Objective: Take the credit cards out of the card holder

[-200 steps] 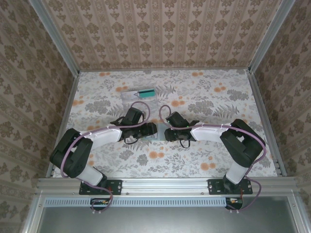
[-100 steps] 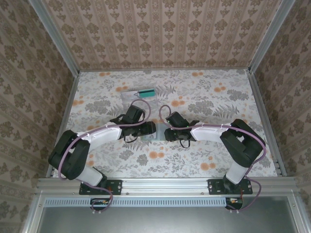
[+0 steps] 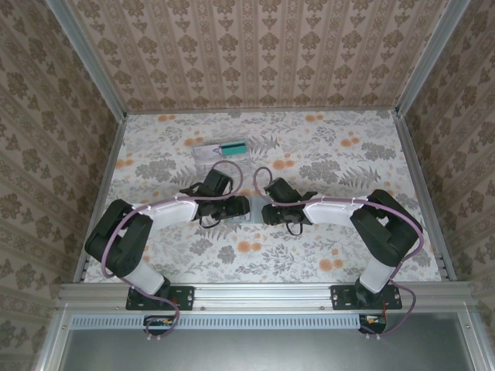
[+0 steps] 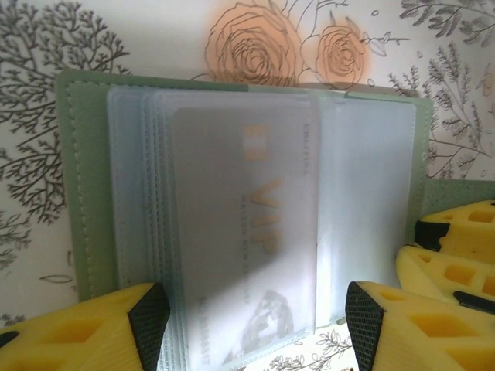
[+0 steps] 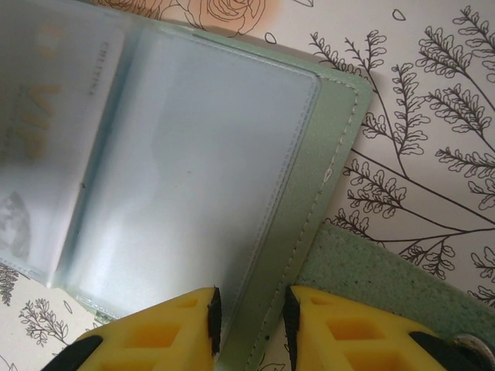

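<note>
The right claw (image 5: 249, 325) is part open at the edge of the card holder (image 5: 340, 116) at lower frame, likely to steady it. The left claw (image 4: 255, 328), apart, straddles the VIP card (image 4: 247, 232); next it should pinch that card and slide it out.

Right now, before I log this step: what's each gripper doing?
Left gripper: open, a finger on either side of the card.
Right gripper: part open at the holder edge.

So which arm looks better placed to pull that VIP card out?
Probably left: the left gripper is open astride the VIP card, while the right gripper is only part open at the edge of the card holder.
</note>
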You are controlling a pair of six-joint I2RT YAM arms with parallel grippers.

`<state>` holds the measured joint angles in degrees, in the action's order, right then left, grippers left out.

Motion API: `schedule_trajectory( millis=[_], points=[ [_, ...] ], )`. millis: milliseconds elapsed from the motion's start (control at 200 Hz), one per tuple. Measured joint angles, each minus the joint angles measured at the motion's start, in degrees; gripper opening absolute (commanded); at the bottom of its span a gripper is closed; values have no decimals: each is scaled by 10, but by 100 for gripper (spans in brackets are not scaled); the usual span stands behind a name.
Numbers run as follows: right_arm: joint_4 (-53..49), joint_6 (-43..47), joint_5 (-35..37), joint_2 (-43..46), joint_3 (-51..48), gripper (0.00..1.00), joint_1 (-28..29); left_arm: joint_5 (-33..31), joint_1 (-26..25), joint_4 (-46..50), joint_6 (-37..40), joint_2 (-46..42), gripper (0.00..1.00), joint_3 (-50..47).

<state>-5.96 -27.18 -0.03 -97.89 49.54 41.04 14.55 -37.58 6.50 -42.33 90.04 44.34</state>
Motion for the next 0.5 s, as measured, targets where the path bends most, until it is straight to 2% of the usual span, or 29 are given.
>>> schedule_trajectory(
  millis=[225, 500],
  points=[
    [0, 0, 0, 0, 0, 32, -2, 31, -3, -41, -6, 1, 65, -7],
    [2, 0, 0, 0, 0, 32, -2, 49, -17, -57, -6, 1, 71, -6]
  ],
)
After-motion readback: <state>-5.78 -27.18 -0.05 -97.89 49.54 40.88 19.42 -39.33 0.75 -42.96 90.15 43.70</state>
